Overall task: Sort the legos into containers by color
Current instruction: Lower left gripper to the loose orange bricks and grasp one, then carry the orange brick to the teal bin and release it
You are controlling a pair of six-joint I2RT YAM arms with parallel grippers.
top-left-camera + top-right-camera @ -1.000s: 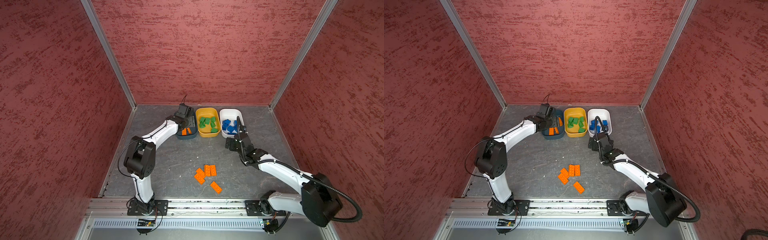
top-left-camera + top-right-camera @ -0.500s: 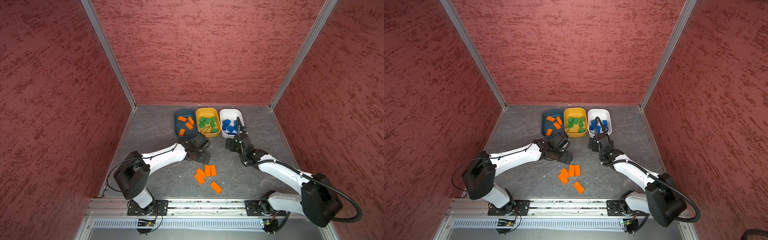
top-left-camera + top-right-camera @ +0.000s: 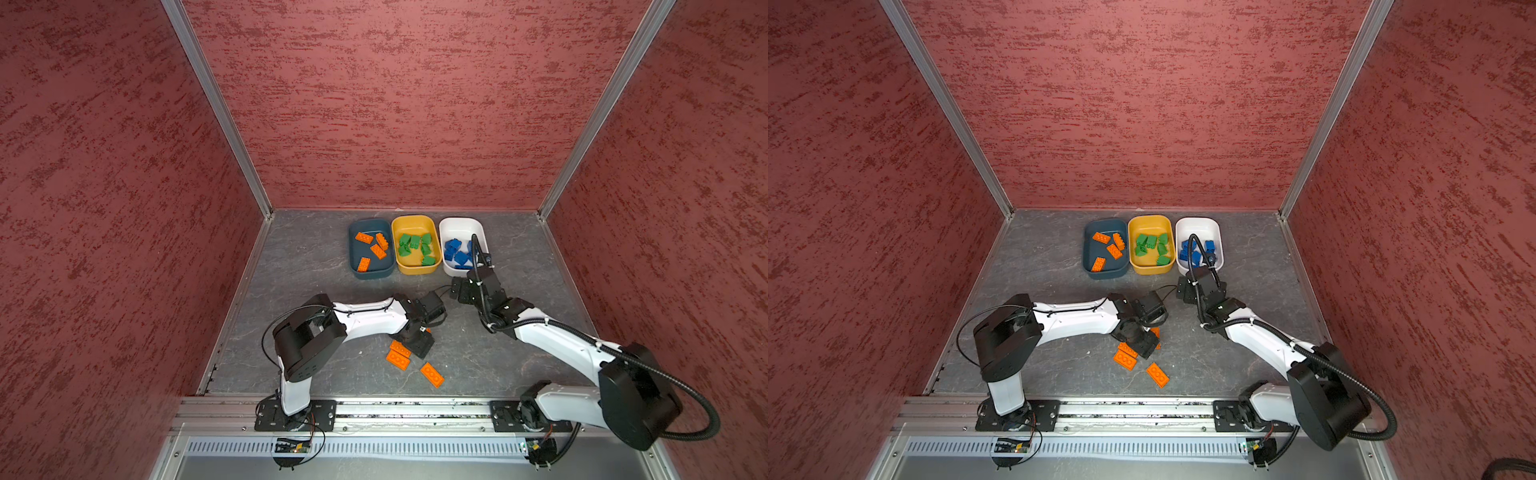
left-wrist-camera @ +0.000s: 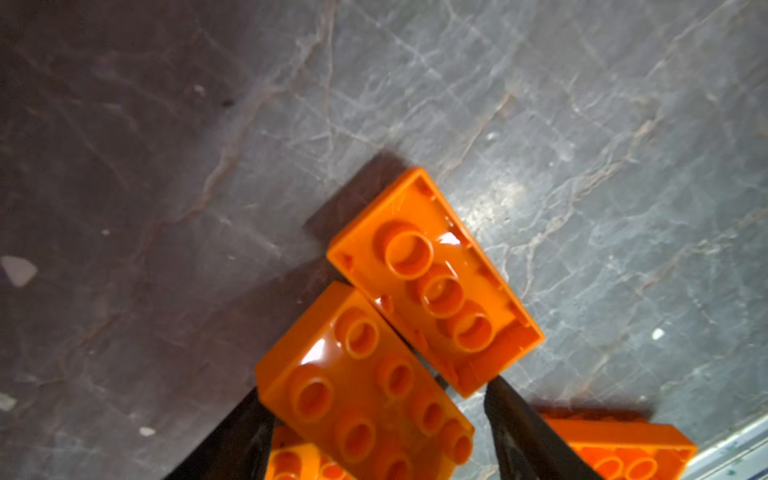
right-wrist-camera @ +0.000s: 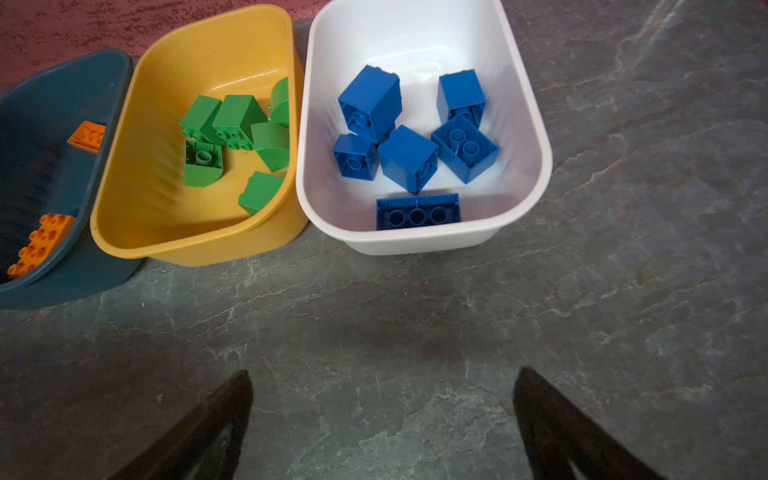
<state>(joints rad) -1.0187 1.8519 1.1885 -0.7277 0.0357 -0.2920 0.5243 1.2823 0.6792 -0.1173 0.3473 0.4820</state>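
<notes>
Between fingers of the left claw: glossy, studded rectangular orange plate.

Orange plates lie on the grey, pale-veined surface and in the dark teal tub. The mustard yellow tub holds green blocks, and the white tub holds blue blocks. The walls are mottled red.

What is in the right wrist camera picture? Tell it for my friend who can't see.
Three tubs sit side by side on a grey table: a white tub of blue bricks, a yellow tub of green bricks in the middle, and a dark teal tub holding orange bricks. The right gripper holds nothing, its dark fingers spread wide.
</notes>
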